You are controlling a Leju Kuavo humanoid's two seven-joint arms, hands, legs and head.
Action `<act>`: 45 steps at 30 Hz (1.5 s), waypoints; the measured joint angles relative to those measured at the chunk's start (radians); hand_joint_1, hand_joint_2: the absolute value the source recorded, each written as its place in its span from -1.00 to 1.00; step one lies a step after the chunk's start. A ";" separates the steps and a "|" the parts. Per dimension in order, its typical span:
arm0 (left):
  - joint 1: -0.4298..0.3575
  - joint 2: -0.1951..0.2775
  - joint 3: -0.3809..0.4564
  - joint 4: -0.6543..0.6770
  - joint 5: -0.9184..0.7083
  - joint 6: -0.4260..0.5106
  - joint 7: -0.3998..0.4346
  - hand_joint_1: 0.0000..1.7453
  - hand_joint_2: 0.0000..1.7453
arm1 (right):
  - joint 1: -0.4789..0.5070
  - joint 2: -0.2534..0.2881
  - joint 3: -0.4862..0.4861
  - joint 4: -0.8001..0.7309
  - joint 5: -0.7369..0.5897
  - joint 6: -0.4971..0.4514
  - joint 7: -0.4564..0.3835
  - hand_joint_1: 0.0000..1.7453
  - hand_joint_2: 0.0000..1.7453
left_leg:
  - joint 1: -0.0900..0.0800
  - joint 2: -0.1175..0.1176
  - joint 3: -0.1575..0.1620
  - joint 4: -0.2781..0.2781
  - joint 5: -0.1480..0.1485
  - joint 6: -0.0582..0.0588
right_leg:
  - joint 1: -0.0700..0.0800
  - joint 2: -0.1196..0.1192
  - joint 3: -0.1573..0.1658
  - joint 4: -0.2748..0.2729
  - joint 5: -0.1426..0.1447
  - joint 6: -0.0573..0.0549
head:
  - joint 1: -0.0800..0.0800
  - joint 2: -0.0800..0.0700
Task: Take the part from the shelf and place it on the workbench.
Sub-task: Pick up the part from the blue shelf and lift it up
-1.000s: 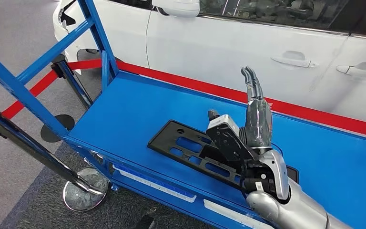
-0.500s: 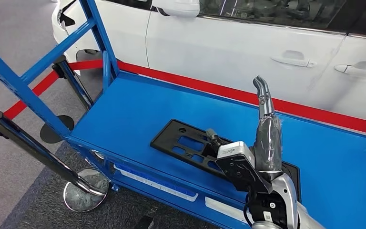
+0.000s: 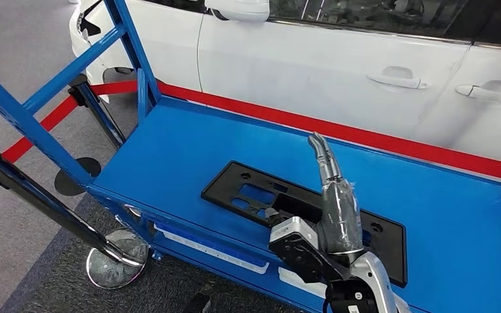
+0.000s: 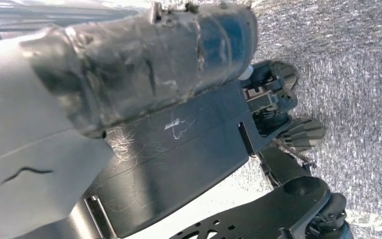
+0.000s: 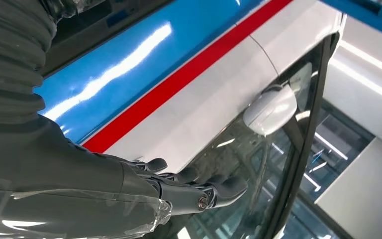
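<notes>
The part (image 3: 381, 254) is a flat black plate with cut-outs, lying flat on the blue workbench (image 3: 182, 143) near its front edge. My right hand (image 3: 336, 202) hovers over the part's middle, raised clear of it, fingers straight and pointing up and away, holding nothing. In the right wrist view the right hand (image 5: 129, 194) reaches out with straight fingers toward the car's window. In the left wrist view the left hand (image 4: 79, 99) shows a grey cover and a tape-wrapped thumb over grey carpet; its dark jointed fingers show at the right.
A white car (image 3: 313, 65) stands close behind the bench, with a red barrier belt (image 3: 365, 137) along the bench's far edge. Blue frame posts (image 3: 130, 45) rise at the bench's left end. A black stanchion (image 3: 39, 195) with a chrome base (image 3: 114, 261) stands at front left.
My right hand has shifted sideways and lower, still over the part. The part lies still on the bench.
</notes>
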 joint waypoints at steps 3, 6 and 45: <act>-0.001 0.003 -0.001 0.000 -0.014 -0.003 0.003 -1.00 -1.00 | -0.021 0.038 0.026 0.066 0.021 -0.004 -0.025 -1.00 1.00 | 0.005 -0.001 -0.032 0.078 -0.051 -0.017 | -0.004 -0.003 0.000 -0.005 0.004 -0.012 | -0.006 0.000; -0.007 0.002 -0.001 0.000 -0.029 -0.003 0.011 -1.00 -1.00 | -0.037 0.084 0.054 0.156 0.030 -0.026 -0.060 -1.00 1.00 | 0.009 -0.001 -0.113 0.248 -0.123 -0.029 | 0.000 -0.009 -0.002 -0.006 0.004 -0.016 | -0.010 0.000; -0.001 -0.010 -0.077 -0.001 -0.103 -0.035 -0.014 -1.00 -1.00 | -0.273 0.493 0.280 1.040 0.167 0.026 -0.046 -1.00 1.00 | 0.010 -0.006 -0.005 -0.013 0.021 -0.022 | 0.005 0.002 -0.014 -0.021 0.028 -0.006 | -0.014 0.000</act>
